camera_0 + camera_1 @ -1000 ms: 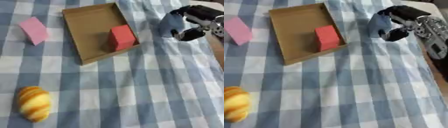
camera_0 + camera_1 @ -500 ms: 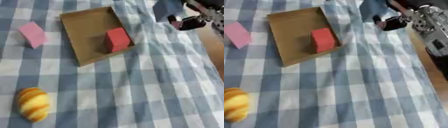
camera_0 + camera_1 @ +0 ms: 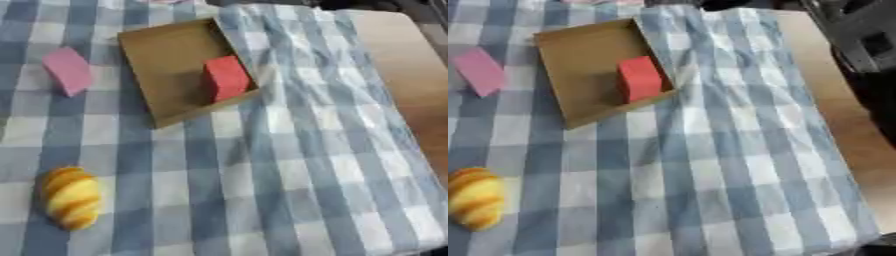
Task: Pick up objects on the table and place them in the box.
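Observation:
A shallow brown cardboard box lies on the checked cloth at the upper middle, turned a little askew. A red block stands inside it against the right wall. Left of the box, a pink block rests on the cloth. A yellow striped bread roll lies near the lower left. Neither hand shows in either view. Only a dark part of the robot's right arm is visible at the right edge of the right eye view.
The blue and white checked cloth is wrinkled to the right of the box. Bare wooden table runs along the right side beyond the cloth's edge.
My right hand, which was above the cloth to the right of the box, has moved up and away out of view. The blue block has been carried up out of view; the other objects have stayed put.

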`<state>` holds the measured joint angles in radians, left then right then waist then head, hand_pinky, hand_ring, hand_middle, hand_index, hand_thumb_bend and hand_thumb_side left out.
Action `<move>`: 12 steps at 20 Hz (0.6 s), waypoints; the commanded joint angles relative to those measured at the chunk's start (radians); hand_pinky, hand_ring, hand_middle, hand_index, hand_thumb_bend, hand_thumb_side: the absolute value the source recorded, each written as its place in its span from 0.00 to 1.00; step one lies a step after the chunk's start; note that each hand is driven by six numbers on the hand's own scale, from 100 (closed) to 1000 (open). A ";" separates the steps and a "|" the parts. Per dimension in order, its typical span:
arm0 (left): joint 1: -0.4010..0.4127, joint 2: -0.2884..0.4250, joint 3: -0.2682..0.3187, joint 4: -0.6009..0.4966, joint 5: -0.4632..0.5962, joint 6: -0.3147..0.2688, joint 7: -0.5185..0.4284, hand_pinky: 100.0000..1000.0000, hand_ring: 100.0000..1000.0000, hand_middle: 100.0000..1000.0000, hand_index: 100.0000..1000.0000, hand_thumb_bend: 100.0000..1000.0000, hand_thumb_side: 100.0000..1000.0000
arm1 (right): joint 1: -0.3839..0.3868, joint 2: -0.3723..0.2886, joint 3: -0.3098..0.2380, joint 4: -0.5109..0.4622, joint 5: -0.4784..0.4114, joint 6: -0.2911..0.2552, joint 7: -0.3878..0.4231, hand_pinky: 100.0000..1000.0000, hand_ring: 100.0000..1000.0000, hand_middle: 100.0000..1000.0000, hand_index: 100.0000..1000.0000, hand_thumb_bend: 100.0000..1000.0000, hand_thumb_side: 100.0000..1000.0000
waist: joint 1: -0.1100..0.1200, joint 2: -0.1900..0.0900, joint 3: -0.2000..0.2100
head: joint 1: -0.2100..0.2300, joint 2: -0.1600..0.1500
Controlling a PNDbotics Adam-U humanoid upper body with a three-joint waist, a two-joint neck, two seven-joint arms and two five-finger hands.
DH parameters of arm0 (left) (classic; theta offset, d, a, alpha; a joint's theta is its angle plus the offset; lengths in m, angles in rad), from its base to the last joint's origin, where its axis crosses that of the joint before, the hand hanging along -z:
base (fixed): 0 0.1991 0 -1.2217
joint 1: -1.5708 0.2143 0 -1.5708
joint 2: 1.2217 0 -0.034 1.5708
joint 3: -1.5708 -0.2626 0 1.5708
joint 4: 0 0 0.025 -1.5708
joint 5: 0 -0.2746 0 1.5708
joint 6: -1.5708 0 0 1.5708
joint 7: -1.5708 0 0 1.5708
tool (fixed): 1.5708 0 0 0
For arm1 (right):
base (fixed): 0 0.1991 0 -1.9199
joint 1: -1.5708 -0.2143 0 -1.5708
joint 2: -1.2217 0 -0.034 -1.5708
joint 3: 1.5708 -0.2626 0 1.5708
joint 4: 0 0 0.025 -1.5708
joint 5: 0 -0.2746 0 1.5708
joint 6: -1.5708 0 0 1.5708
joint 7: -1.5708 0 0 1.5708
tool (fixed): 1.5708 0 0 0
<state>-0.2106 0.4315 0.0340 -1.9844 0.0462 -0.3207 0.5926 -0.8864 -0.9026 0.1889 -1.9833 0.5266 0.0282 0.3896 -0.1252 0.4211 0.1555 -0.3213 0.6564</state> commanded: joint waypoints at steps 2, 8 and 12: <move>-0.017 0.026 -0.005 -0.016 0.017 0.003 -0.019 0.87 0.74 0.67 0.81 0.34 0.47 | -0.084 0.077 0.064 0.033 0.019 0.018 0.084 0.65 0.51 0.27 0.53 0.00 0.09 | -0.004 -0.030 0.020 | -0.031 0.010; -0.031 0.025 -0.012 -0.016 0.034 0.005 -0.037 0.87 0.74 0.67 0.81 0.33 0.47 | -0.138 0.175 0.121 0.205 0.111 -0.008 0.078 0.64 0.51 0.27 0.52 0.00 0.07 | -0.020 -0.026 0.068 | -0.070 0.006; -0.040 0.023 -0.014 -0.016 0.038 0.005 -0.042 0.87 0.74 0.67 0.81 0.33 0.47 | -0.144 0.216 0.138 0.301 0.161 -0.031 0.051 0.64 0.51 0.27 0.52 0.00 0.10 | -0.025 -0.021 0.087 | -0.086 0.001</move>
<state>-0.2413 0.4318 0.0212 -1.9844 0.0790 -0.3151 0.5552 -1.0112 -0.6804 0.3318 -1.7029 0.6680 0.0053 0.4488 -0.1568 0.4192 0.2445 -0.3992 0.6664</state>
